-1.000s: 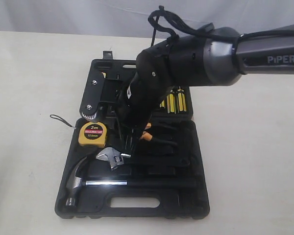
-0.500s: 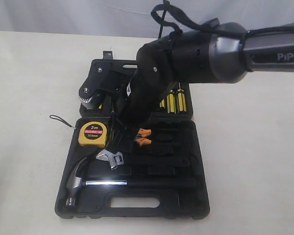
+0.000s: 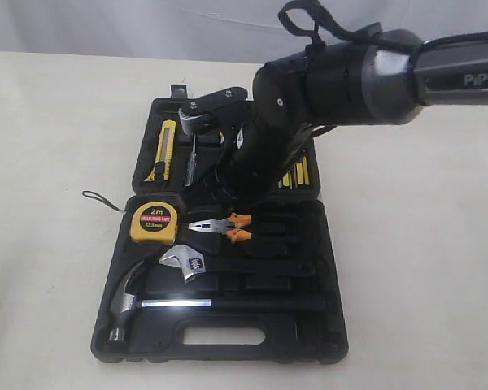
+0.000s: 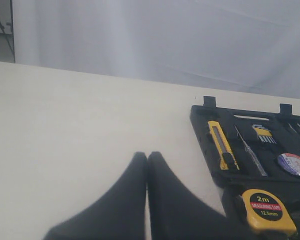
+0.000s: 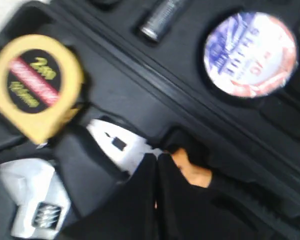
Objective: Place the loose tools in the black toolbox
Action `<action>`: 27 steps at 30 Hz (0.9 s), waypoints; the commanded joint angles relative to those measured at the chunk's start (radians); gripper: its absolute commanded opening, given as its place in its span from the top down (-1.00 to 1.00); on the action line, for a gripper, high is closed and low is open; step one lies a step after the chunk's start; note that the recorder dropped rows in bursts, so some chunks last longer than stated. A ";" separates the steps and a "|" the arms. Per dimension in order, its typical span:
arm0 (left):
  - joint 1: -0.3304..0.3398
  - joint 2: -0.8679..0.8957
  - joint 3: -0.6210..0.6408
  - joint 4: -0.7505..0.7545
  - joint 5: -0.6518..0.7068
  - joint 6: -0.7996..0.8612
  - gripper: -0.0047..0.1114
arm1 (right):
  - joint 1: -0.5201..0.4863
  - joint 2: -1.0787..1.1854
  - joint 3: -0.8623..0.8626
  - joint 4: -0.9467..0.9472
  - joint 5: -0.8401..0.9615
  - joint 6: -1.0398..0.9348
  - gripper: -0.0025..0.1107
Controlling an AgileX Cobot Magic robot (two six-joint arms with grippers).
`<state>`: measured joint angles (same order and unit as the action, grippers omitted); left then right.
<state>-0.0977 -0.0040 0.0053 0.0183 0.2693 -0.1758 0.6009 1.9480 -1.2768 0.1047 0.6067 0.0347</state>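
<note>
The black toolbox (image 3: 228,354) lies open. In its slots sit the yellow tape measure (image 3: 154,221), the orange-black pliers (image 3: 221,227) and the yellow-black utility knife (image 3: 164,150). The arm hides the tape roll in the exterior view; it shows in the lid as a white-purple disc (image 4: 293,164) (image 5: 250,52). My right gripper (image 5: 156,157) hovers shut just above the pliers (image 5: 140,150), with nothing between its fingers. In the exterior view it (image 3: 214,188) hangs over the box's hinge line. My left gripper (image 4: 147,156) is shut over bare table, left of the toolbox (image 4: 202,117).
A steel hammer (image 3: 130,296) and an adjustable wrench (image 3: 185,262) lie in the front half of the box. Yellow-handled screwdrivers (image 3: 297,172) stand in the lid, partly behind the right arm. The tape measure's black cord (image 3: 98,199) trails onto the table.
The right arm has swung back to the right, off the pliers. The pliers now lie uncovered in their slot, and the utility knife has come into view.
</note>
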 commanded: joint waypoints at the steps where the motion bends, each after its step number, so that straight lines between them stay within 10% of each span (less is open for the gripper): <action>1: -0.006 0.004 -0.005 -0.003 0.001 -0.001 0.92 | -0.017 0.039 -0.001 -0.012 0.007 0.022 0.96; 27: -0.006 0.004 -0.005 -0.003 0.001 -0.001 0.92 | 0.022 -0.197 -0.001 -0.010 0.153 -0.121 0.96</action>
<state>-0.0977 -0.0040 0.0053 0.0183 0.2693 -0.1758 0.5991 1.8250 -1.2777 0.1113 0.6956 -0.0375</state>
